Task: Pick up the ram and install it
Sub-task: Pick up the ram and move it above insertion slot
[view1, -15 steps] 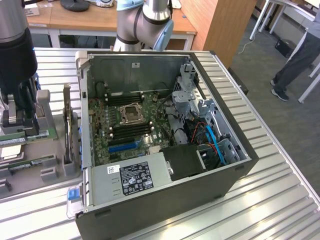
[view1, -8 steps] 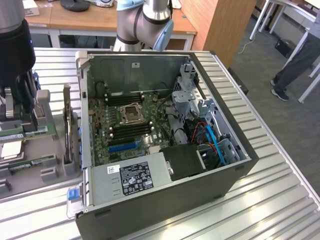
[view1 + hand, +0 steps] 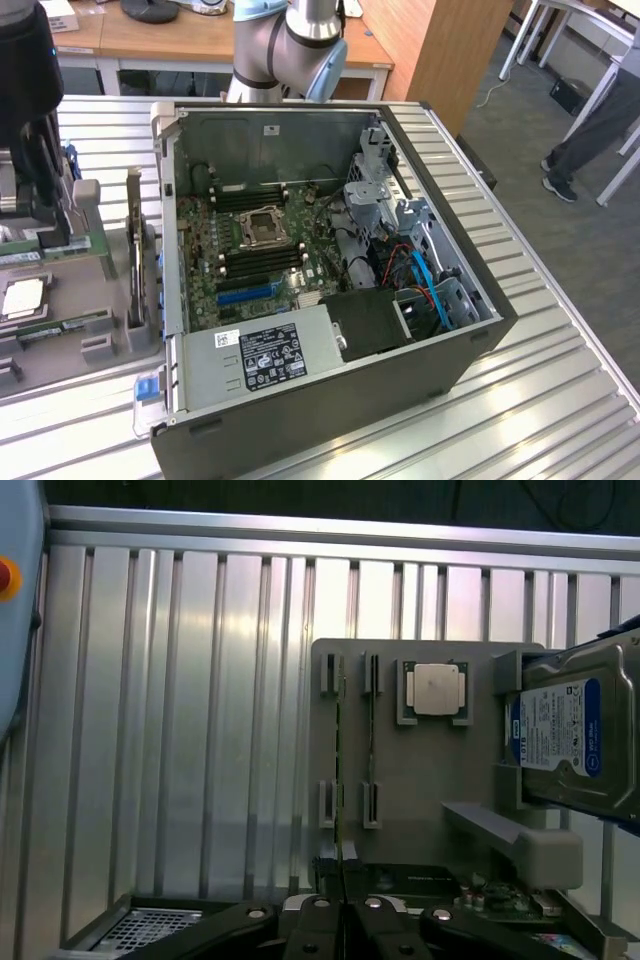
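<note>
A: So, L to R in the exterior view: what's first?

B: Flat grey plastic parts tray [image 3: 100,285], on the ribbed aluminium table [image 3: 540,400]. Black gripper [image 3: 343,872] hangs over the tray, fingers pressed tight on a ram stick.

A: Ram?

B: Two thin green ram sticks [image 3: 340,750]: one on the tray, standing on edge in its slot brackets, the other held above the tray by the gripper. In the wrist view the gripper tips hold one stick. Square silver CPU chip [image 3: 436,690] sits in the tray just beside the stick in the brackets. Silver hard drive w/ blue-white label [image 3: 575,730] is propped on the tray past the CPU, on the side away from that stick.

A: Right of the tray?

B: Open dark-grey PC case [image 3: 330,400], lying on its side just beside the tray. Large green motherboard [image 3: 215,270] shows inside, plus a silver power-supply box w/ white label [image 3: 262,355].

A: Further right?

B: Person's legs in dark trousers [image 3: 590,130], well apart from the tray, standing on the grey floor.
</note>
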`<state>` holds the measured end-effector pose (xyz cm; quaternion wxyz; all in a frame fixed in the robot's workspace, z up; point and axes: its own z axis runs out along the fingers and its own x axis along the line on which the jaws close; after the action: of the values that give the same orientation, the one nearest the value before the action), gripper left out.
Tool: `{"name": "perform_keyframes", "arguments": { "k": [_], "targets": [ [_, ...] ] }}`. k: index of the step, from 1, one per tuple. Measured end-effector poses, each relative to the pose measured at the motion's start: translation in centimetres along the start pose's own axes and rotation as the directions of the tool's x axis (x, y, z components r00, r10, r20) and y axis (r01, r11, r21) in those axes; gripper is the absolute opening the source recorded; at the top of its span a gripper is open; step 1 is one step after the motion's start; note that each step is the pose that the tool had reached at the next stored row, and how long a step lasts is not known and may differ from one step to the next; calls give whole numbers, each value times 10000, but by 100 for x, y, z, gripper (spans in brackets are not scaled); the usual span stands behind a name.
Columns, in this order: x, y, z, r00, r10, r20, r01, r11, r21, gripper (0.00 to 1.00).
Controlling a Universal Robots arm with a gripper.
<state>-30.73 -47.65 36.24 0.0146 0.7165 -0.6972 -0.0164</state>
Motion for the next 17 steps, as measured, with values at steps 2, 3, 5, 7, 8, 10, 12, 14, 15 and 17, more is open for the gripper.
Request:
{"name": "perform_keyframes", "arguments": {
  "k": [2,3,5,7,8,10,12,14,15,17],
  "targets": [
    [0,2,-48,10000,0,0,0,10000,0,11],
    [0,3,-71,10000,0,0,0,10000,0,11],
    [0,4,-116,10000,0,0,0,10000,0,11],
    [0,6,-160,10000,0,0,0,10000,-1,11],
    [-1,7,-182,10000,0,0,0,10000,0,11],
    [-1,9,-223,10000,0,0,0,10000,0,11],
    [-1,10,-255,10000,0,-1,0,10000,-1,11],
    [-1,11,-261,10000,0,2,0,10000,1,11],
    [-1,11,-261,10000,0,1,0,10000,1,11],
    [-1,10,-262,10000,0,1,0,10000,0,11]
  ]
}}
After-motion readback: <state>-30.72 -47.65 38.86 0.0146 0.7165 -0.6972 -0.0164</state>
